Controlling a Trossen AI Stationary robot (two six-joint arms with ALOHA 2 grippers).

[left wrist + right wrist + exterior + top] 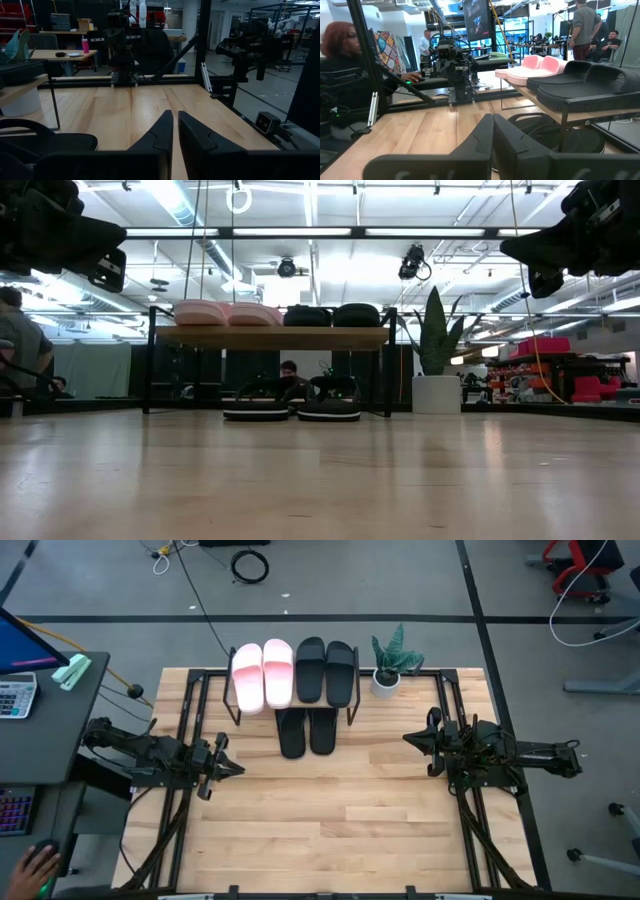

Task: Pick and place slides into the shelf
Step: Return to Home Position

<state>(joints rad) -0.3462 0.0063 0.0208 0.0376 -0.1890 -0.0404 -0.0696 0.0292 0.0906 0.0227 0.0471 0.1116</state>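
Shelf (270, 337) at the far side of the tabletop (380, 810) has 4 on top: 2 pink slides (262, 675) at left, 2 black slides (311, 670) just beside them. 2 flip-flops (292, 733) sit underneath on the wood (ends sticking out in front). Left gripper (225, 762) and right gripper (415, 738) hang above the table, well apart from the shelf, both w/ fingers pressed together, holding nothing.
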